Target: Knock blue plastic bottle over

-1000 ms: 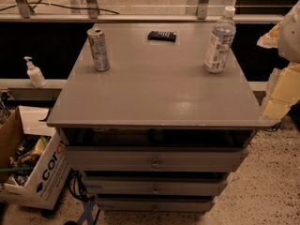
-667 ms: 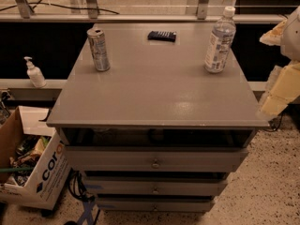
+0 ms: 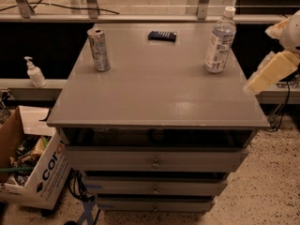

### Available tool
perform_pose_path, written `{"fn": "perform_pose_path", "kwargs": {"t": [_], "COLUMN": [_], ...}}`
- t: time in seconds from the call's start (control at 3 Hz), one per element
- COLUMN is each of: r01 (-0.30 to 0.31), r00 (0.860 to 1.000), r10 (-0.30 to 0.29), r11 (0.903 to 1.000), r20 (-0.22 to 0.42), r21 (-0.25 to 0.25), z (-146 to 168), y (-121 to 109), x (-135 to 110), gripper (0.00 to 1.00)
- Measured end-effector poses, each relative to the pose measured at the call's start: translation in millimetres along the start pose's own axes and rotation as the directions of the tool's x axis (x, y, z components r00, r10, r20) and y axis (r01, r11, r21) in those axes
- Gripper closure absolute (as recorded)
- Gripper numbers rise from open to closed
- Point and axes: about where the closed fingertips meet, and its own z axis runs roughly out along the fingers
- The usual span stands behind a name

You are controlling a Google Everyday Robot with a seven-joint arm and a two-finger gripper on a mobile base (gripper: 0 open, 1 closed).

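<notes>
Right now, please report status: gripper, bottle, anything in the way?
Gripper right of cabinet, beside its edge. Blue plastic bottle upright, right rear. Can far left, not in way.

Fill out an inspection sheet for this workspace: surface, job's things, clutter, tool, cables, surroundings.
Surface: grey cabinet top, flat, some glare toward the front.
Job's things: blue plastic bottle stands upright near the back right corner, white cap on.
Clutter: silver can upright at the back left; dark flat object lying at the back centre.
Tool: the tool is off the right edge of the top, below and to the right of the bottle, not touching it.
Cables: black cable hangs to the floor on the right.
Surroundings: white pump bottle on the left ledge; open cardboard box on the floor at left; drawers below the top.
</notes>
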Motion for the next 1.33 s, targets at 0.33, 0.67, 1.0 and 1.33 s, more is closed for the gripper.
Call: {"fn": "perform_pose_path", "kwargs": {"t": [0.33,0.67,1.0,1.33], "r01": [-0.120,-0.196,-0.203,-0.213], "r00": [0.987,0.953,0.947,0.934], "r10": [0.120,0.201,0.211,0.220], "r11": [0.9928,0.9797,0.9776,0.9756], "r20": [0.102,0.229,0.241,0.281], "r21": [-0.008,-0.042,-0.057,-0.056], "z": [20.6,39.7,44.4,56.0], "y": [-28.4,-49.0,-48.2,-50.9], "x": [6.5,2.1,-0.5,-2.9], "gripper": [0.00,0.00,0.00,0.00]}}
